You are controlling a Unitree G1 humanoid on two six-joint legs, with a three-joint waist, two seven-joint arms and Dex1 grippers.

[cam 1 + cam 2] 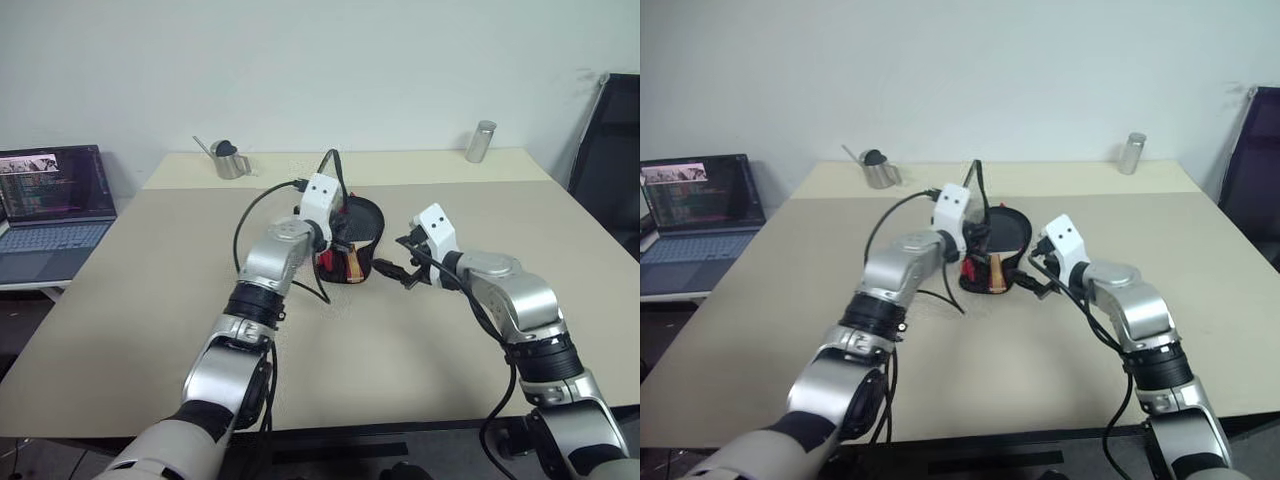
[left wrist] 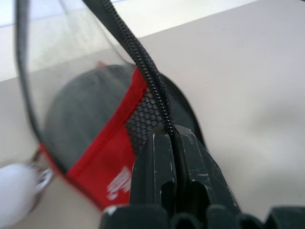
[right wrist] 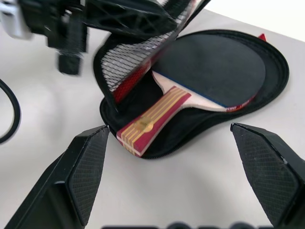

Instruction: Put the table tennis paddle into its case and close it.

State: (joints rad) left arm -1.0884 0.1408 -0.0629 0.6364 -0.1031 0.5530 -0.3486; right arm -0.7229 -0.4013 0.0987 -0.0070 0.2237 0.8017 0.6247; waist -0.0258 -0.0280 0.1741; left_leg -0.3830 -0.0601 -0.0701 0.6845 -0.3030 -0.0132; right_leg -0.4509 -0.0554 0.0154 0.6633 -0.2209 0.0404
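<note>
Beige counter point(image 1: 150, 330). Right end effector point(image 3: 174, 157) spread wide, released. Left end effector point(image 2: 174, 157) clenched on case point(image 3: 267, 95) flap, raised. Table tennis paddle point(image 3: 205, 81) inside open case, mid-counter. Beyond: metal cup point(image 1: 232, 160), steel canister point(image 1: 481, 142), laptop point(image 1: 55, 210), white wall point(image 1: 350, 60).

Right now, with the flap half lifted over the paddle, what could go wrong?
1. The left end effector pinches only the zipper edge of the case; the fabric could slip out and the flap drop.
2. The table tennis paddle lies inside, but its handle end sits at the case's rim and might catch the zip on closing.
3. The right end effector is open, so the case may slide.
</note>
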